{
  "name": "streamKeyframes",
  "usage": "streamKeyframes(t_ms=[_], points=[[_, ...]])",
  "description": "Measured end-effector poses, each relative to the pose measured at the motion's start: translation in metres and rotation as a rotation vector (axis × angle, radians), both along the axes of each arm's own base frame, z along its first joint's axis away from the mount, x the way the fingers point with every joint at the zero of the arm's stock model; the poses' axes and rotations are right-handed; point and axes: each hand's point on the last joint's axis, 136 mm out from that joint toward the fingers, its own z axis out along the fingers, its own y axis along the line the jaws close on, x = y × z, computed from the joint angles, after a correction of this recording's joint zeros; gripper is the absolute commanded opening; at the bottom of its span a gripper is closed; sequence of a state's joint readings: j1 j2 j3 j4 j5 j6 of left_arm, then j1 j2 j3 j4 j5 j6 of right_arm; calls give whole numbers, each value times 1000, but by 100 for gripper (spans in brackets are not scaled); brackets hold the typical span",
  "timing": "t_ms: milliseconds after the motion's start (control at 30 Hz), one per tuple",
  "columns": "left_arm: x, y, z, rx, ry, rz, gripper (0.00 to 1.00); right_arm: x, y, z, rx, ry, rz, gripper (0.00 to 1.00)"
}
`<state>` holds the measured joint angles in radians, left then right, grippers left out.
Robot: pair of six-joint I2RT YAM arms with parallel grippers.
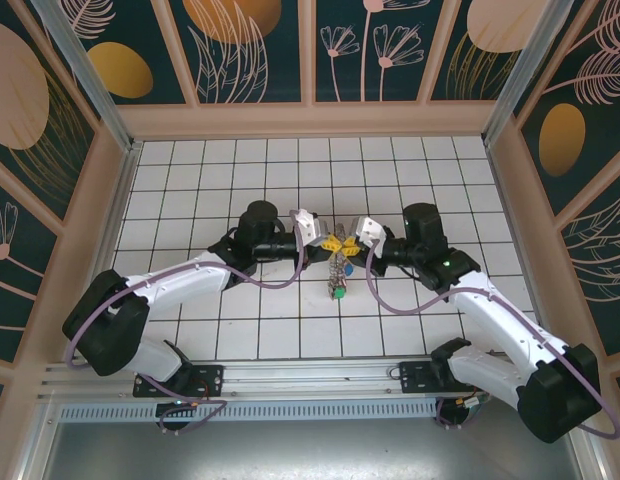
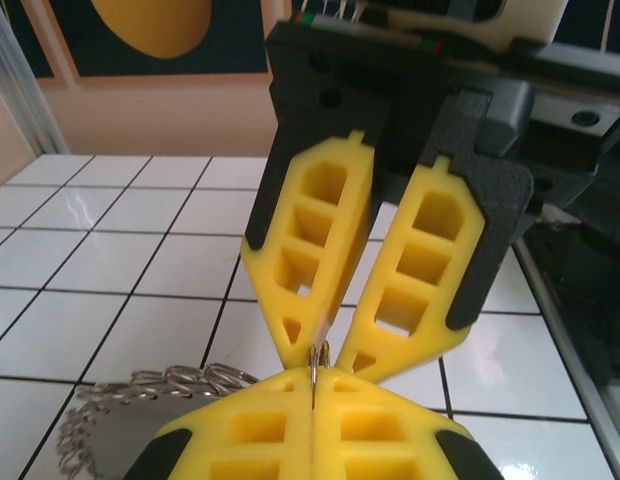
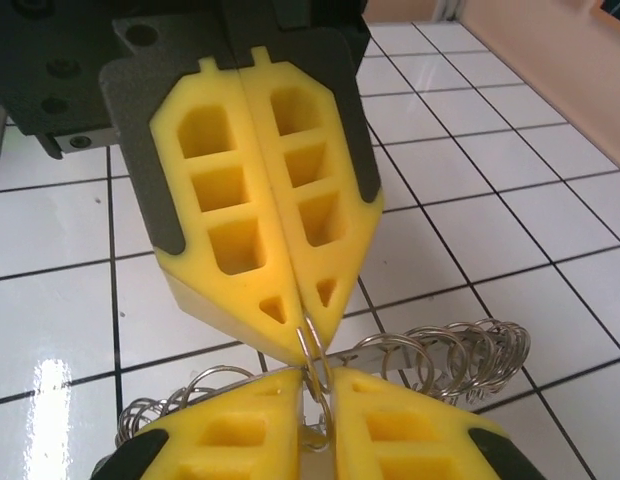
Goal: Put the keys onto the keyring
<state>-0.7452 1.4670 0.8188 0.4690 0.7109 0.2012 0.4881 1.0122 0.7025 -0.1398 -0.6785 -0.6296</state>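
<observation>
The two arms are brought together tip to tip over the middle of the white-tiled tabletop (image 1: pixel 190 180). The left gripper (image 3: pixel 298 332) is closed: its yellow fingers (image 3: pixel 240 190) are pressed flat against each other, and the thin wire of the keyring (image 3: pixel 312 354) is pinched at their very tips. The right gripper (image 2: pixel 328 354) faces it from the other side. Its own fingers are set slightly apart in a narrow V, and the same wire passes between their tips (whether it is actually clamped there cannot be told).

Along the curve of the keyring a row of small wire loops (image 3: pixel 472 350) is strung, fanned out to either side of the meeting point and lower than the fingertips.

From above, the keys (image 1: pixel 338 272) are seen as a small silvery bunch just on the near side of the joined fingertips, with a green tag (image 1: pixel 339 293) at its near end. It cannot be made out from that view whether the bunch hangs free or rests on the tiles.
</observation>
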Motion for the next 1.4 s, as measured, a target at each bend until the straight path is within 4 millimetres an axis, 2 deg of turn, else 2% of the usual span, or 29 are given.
streamKeyframes(t_ms=[300,1167,1400], points=[[1,0,9,-50,11,-6,0,0,-2,9,57,-1,15,0],[2,-1,4,-18,-13,-8,0,1,-4,5,50,18,8,0],[5,-3,3,29,-32,-11,14,3,-5,6,32,24,-10,0]])
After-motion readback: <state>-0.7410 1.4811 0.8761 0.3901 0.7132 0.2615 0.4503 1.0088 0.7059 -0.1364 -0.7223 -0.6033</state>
